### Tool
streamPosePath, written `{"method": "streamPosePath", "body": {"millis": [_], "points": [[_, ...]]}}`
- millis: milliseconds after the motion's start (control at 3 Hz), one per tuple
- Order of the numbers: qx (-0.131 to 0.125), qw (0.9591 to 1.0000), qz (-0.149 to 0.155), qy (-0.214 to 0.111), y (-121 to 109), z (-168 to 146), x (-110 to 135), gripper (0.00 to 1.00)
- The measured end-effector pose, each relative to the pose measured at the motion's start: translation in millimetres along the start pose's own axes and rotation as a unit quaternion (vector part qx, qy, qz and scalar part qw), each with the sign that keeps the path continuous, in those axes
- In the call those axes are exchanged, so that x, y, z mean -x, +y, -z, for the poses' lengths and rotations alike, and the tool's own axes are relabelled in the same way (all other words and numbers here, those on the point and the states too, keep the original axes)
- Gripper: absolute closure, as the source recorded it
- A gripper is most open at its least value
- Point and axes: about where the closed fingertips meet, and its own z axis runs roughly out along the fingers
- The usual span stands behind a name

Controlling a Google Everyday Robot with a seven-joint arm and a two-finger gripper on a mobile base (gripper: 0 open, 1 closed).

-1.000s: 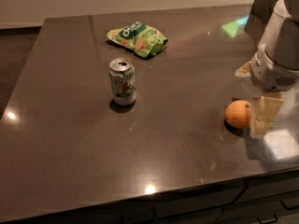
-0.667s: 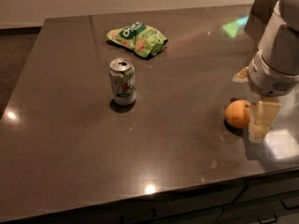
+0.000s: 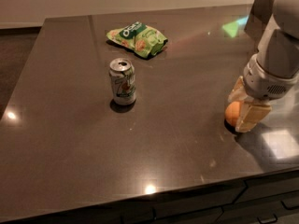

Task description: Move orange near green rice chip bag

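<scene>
The pincer (image 3: 244,112) is low over the right front part of the bench (image 3: 70,143), right at the orange (image 3: 231,113). The orange sits on the bench surface and is partly covered by the pincer. I cannot tell whether the pincer is clenched on the fruit or only placed around it.

The green rice chip bag (image 3: 138,39) lies flat at the far side of the bench, well apart from the orange. A soda can (image 3: 123,81) stands upright between them, somewhat to the left of the straight way.

I think the main risk is the round, smooth skin: if the hold is not firm and centred, the orange could slip out when it is lifted and roll, and the front edge of the bench is near. A low or wide path to the bag could also knock the can over. At the end, a release too high may let the fruit roll away from the bag, and a release too close may press on the crinkled bag.

The bag has white letters on a dark green logo, but I cannot read them. The print on the can is also not legible.
</scene>
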Motion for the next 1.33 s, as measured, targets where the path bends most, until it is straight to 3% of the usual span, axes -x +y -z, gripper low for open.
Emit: {"method": "streamPosePath", "body": {"millis": [333, 667, 1000, 1333], "points": [[0.0, 1.0, -0.002, -0.001, -1, 0, 0, 0.61], [-0.008, 0.9999, -0.014, -0.003, -14, 14, 9, 0.92], [-0.019, 0.9991, -0.035, -0.015, -44, 33, 29, 1.0], [-0.024, 0.9976, -0.058, -0.029, -69, 40, 44, 1.0]]}}
